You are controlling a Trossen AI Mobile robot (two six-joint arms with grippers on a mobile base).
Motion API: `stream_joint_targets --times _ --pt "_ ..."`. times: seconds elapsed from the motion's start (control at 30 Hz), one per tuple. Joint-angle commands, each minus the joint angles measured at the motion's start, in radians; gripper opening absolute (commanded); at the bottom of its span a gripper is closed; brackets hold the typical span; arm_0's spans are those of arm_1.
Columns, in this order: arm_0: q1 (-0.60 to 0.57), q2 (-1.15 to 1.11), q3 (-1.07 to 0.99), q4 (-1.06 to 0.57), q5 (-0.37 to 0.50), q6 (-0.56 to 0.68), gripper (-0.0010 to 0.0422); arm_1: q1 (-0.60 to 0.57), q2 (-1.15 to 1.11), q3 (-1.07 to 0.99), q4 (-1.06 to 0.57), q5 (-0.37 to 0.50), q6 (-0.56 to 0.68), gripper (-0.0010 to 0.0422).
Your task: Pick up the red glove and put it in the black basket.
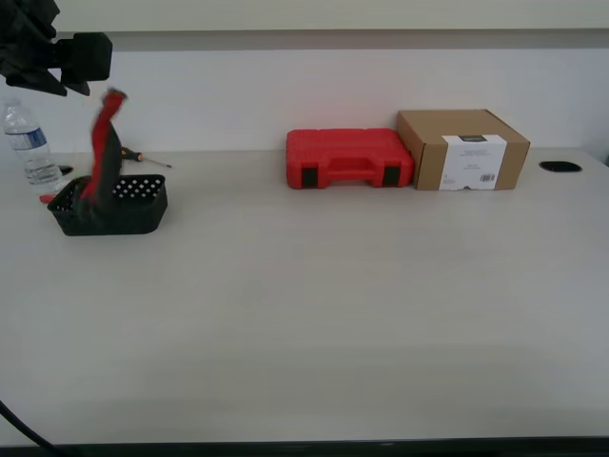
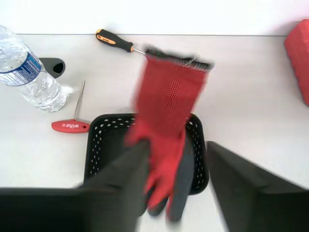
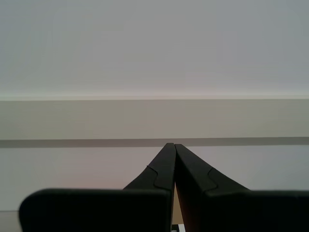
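The red glove [image 1: 103, 152] hangs upright and blurred, cuff up, with its dark fingers down in the black basket [image 1: 114, 217] at the exterior view's left. My first gripper [image 1: 52, 59] is above it, apart from the cuff. In the first wrist view the glove [image 2: 169, 96] lies between the wide-open fingers [image 2: 120, 183] over the basket [image 2: 95, 150], touching neither pad clearly. My second gripper [image 3: 171, 147] is shut on nothing and faces a wall; I cannot find it in the exterior view.
A water bottle [image 1: 29, 143] stands just left of the basket. An orange-and-black screwdriver [image 2: 116, 41] and a red T-handle key [image 2: 71, 125] lie beside it. A red tool case [image 1: 347, 159] and a cardboard box [image 1: 463, 149] stand at the back.
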Motion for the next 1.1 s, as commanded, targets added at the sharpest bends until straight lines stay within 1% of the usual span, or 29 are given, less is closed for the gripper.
stream_joint_targets --times 0.03,0.07,0.1,0.13,0.17,0.2,0.23,0.3,0.33,0.37,0.43,0.47,0.53,0.57,0.67,0.7,0.73,0.77,0.87,0.9,0.93,1.0,1.03,1.07,1.1 --pt "0.000 0.000 0.001 0.003 0.000 0.003 0.0000 0.001 0.000 0.001 0.024 0.003 0.010 0.0294" --pt "0.000 0.000 0.001 0.003 0.000 0.003 0.0000 0.001 0.000 0.001 0.038 -0.004 0.006 0.0362" --pt "0.000 0.000 0.001 0.003 0.000 0.003 0.0000 0.000 0.000 0.001 0.051 -0.021 0.000 0.0417" --pt "0.000 0.000 0.001 0.003 0.000 0.003 0.0000 0.000 0.000 0.001 0.056 -0.034 0.002 0.0412" --pt "0.000 0.000 0.001 0.003 0.000 0.003 0.0000 0.000 0.000 0.001 0.058 -0.035 0.002 0.0367" --pt "0.000 0.000 0.001 0.003 0.000 0.003 0.0000 0.000 0.000 0.001 0.058 -0.035 0.001 0.0308" --pt "0.000 0.000 0.001 0.003 0.000 0.003 0.0000 0.000 0.000 0.001 0.058 -0.035 0.001 0.0260" --pt "0.000 0.000 0.001 0.003 0.000 0.003 0.0000 0.000 0.000 0.001 0.058 -0.035 -0.007 0.0173" --pt "0.000 0.000 0.001 0.003 0.000 0.003 0.0000 0.000 -0.001 0.001 0.058 -0.035 -0.019 0.0113" --pt "0.000 0.000 0.001 0.003 0.000 0.003 0.0000 0.000 -0.002 0.001 0.056 -0.035 -0.037 0.0066" --pt "0.000 0.000 0.001 0.003 0.000 0.003 0.0000 0.000 -0.002 0.001 0.052 -0.035 -0.055 -0.0003" --pt "0.000 0.000 0.001 0.003 0.000 0.003 0.0000 -0.001 -0.002 0.001 0.051 -0.034 -0.083 0.0003" --pt "0.000 0.000 0.001 0.003 0.000 0.003 0.0000 -0.002 -0.008 0.001 0.040 -0.034 -0.124 0.0041" --pt "0.000 0.000 0.001 0.003 0.000 0.003 0.0000 -0.002 -0.020 0.001 0.032 -0.026 -0.140 0.0079" --pt "0.000 0.000 0.001 0.003 0.000 0.003 0.0000 -0.003 -0.081 0.001 0.000 -0.023 -0.154 0.0167" --pt "0.000 0.000 0.001 0.002 0.000 0.003 0.0000 -0.003 -0.114 0.001 -0.012 -0.023 -0.157 0.0203" --pt "0.000 0.000 0.001 0.002 0.000 0.003 0.0000 -0.004 -0.159 0.001 -0.021 -0.022 -0.157 0.0257" --pt "0.000 0.000 0.001 0.003 0.000 0.003 0.0000 -0.004 -0.180 0.001 -0.025 -0.023 -0.157 0.0282" --pt "0.000 0.000 0.001 -0.001 0.000 0.003 0.0000 -0.006 -0.269 0.001 -0.028 -0.023 -0.156 0.0418" --pt "0.000 0.000 0.001 -0.003 0.000 0.003 0.0000 -0.006 -0.297 0.001 -0.031 -0.024 -0.157 0.0388" --pt "0.000 0.000 0.001 -0.002 0.000 0.003 0.0000 -0.006 -0.320 0.001 -0.032 -0.023 -0.166 0.0344" --pt "0.000 0.000 0.001 -0.003 0.000 0.003 0.0000 -0.006 -0.364 0.001 -0.035 -0.023 -0.168 0.0234" --pt "0.000 0.000 0.001 -0.002 0.000 0.003 0.0000 -0.006 -0.379 0.001 -0.034 -0.023 -0.167 0.0187" --pt "0.000 0.000 0.001 -0.002 0.000 0.003 0.0000 -0.006 -0.389 0.001 -0.034 -0.024 -0.167 0.0152" --pt "0.000 0.000 0.001 -0.002 0.000 0.003 0.0000 -0.006 -0.409 0.001 -0.035 -0.024 -0.167 0.0074"
